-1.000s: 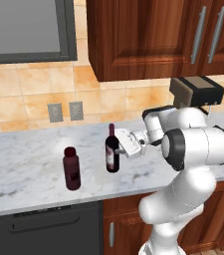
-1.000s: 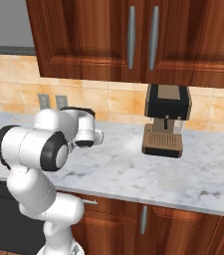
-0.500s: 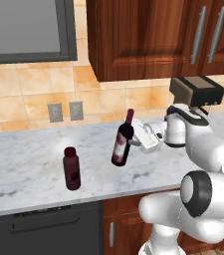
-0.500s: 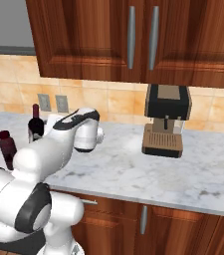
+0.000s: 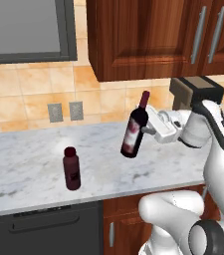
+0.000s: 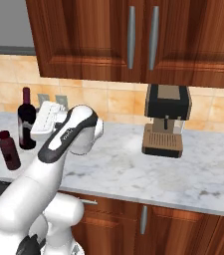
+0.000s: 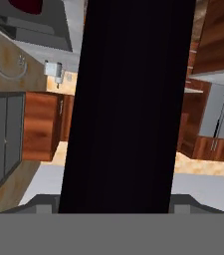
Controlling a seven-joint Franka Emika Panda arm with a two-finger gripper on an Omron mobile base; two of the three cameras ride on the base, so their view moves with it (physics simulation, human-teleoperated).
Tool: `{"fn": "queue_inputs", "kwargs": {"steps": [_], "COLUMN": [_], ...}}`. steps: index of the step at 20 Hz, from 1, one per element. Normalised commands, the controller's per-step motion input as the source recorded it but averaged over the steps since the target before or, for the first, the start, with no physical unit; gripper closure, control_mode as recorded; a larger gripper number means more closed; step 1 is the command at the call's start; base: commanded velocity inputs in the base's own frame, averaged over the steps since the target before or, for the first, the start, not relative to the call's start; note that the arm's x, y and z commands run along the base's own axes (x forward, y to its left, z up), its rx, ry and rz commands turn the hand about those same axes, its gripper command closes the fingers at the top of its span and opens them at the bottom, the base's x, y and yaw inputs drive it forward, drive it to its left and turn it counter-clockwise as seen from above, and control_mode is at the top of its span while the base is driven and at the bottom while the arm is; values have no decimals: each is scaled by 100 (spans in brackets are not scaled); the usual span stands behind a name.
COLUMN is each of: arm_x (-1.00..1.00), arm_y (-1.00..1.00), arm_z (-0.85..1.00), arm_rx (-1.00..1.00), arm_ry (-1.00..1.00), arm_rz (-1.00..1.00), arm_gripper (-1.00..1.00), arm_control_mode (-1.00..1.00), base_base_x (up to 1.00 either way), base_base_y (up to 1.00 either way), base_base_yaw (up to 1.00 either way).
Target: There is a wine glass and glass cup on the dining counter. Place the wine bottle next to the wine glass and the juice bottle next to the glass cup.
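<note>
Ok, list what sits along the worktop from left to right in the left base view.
Squat dark maroon juice bottle → tall dark wine bottle with pale label, tilted and lifted off the marble → white pincer gripping it → brown-and-black coffee machine behind the arm.

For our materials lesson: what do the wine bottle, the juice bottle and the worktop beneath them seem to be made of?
Wine bottle: probably dark glossy glass, with a pale paper-like label. Juice bottle: maroon, dull sheen, glass or plastic, unclear. Worktop: polished marble-look stone, white with grey veins.
</note>
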Motion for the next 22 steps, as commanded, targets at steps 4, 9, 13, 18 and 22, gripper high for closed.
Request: {"fn": "queue_inputs", "kwargs": {"steps": [4, 9, 13, 18, 22], "arm_x": [-8, 0, 0, 0, 0], "arm_y": [0, 0, 0, 0, 0], "arm_z": [9, 0, 0, 0, 0], "arm_rx": [0, 0, 0, 0, 0], "arm_ry": [0, 0, 0, 0, 0], "arm_rz": [0, 0, 0, 0, 0], "arm_gripper": [100, 100, 100, 100, 100], "arm_control_mode": [100, 100, 100, 100, 100], "base_base_x": [-35, -91, -100, -99, -64], "base_base_y": [5, 8, 14, 25, 18], "base_base_yaw": [2, 37, 64, 77, 83]}}
